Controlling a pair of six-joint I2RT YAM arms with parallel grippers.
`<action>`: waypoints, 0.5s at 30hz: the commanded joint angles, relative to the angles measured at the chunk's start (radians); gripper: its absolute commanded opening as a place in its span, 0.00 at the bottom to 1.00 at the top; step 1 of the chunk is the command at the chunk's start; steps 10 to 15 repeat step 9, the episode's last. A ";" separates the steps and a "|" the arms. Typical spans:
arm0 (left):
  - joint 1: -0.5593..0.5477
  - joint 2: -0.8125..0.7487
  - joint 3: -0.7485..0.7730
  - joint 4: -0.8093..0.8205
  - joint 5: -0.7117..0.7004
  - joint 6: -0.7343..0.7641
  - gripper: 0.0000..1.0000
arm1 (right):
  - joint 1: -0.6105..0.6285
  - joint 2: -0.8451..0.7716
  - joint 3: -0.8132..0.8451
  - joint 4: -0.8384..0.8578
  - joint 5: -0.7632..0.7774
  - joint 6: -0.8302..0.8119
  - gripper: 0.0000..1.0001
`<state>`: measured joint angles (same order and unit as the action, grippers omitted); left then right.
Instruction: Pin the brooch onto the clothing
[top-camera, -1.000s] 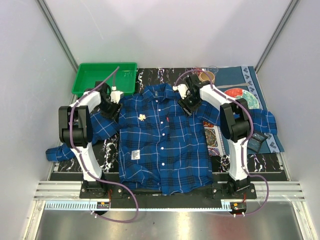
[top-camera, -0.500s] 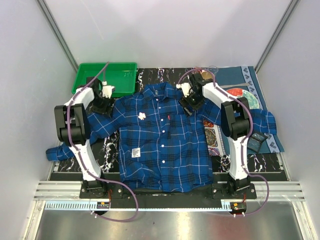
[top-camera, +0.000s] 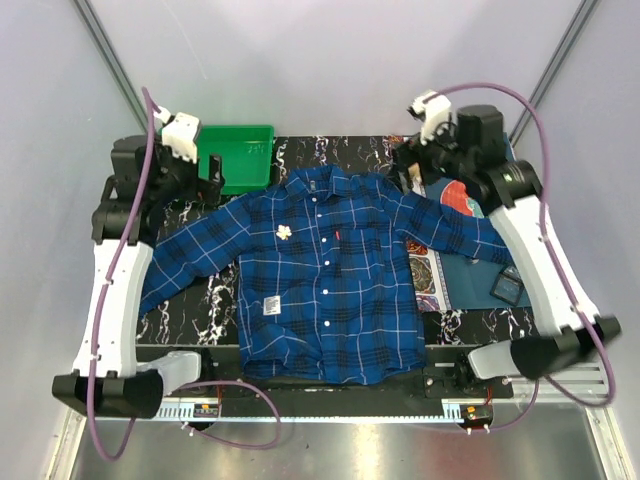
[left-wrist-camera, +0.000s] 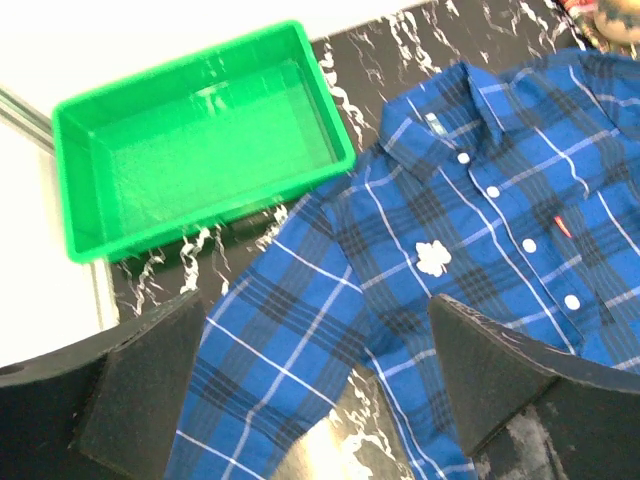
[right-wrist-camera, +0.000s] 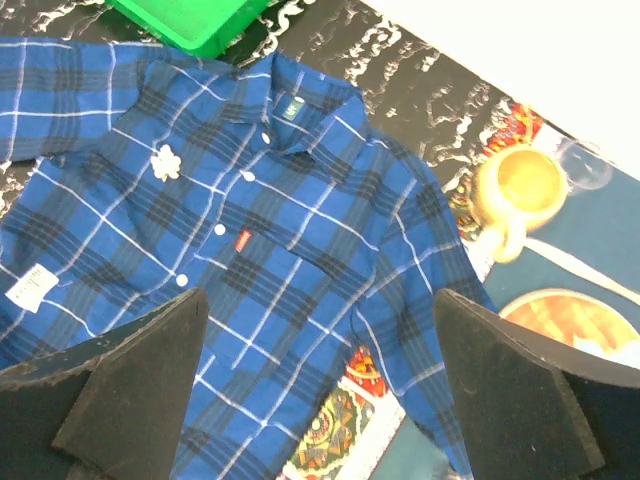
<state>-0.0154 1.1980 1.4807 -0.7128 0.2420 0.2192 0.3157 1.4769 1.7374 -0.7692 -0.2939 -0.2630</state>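
The blue plaid shirt (top-camera: 330, 280) lies flat and spread out on the dark table, collar toward the back. The cream flower brooch (top-camera: 285, 233) sits on its chest left of the button row; it also shows in the left wrist view (left-wrist-camera: 433, 258) and in the right wrist view (right-wrist-camera: 165, 161). My left gripper (top-camera: 205, 172) is raised high above the shirt's left shoulder, open and empty (left-wrist-camera: 320, 390). My right gripper (top-camera: 408, 160) is raised above the right shoulder, open and empty (right-wrist-camera: 320, 390). Neither touches the shirt.
A green tray (top-camera: 235, 150) stands at the back left. A patterned blue mat (top-camera: 470, 260) lies under the right sleeve, with a yellow cup (right-wrist-camera: 520, 190), a painted plate (top-camera: 462, 195) and a small dark box (top-camera: 506, 287).
Both arms have lifted up and away from the shirt's shoulders. The sleeves still lie spread outward and the shirt sits about as before.
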 joint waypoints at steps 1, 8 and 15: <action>-0.046 -0.055 -0.175 -0.043 -0.124 -0.060 0.99 | -0.026 -0.159 -0.237 -0.019 0.140 0.044 1.00; -0.087 -0.218 -0.413 -0.024 -0.227 -0.020 0.99 | -0.078 -0.369 -0.542 -0.001 0.232 -0.001 1.00; -0.089 -0.225 -0.422 -0.020 -0.233 -0.011 0.99 | -0.079 -0.381 -0.561 -0.001 0.237 0.004 1.00</action>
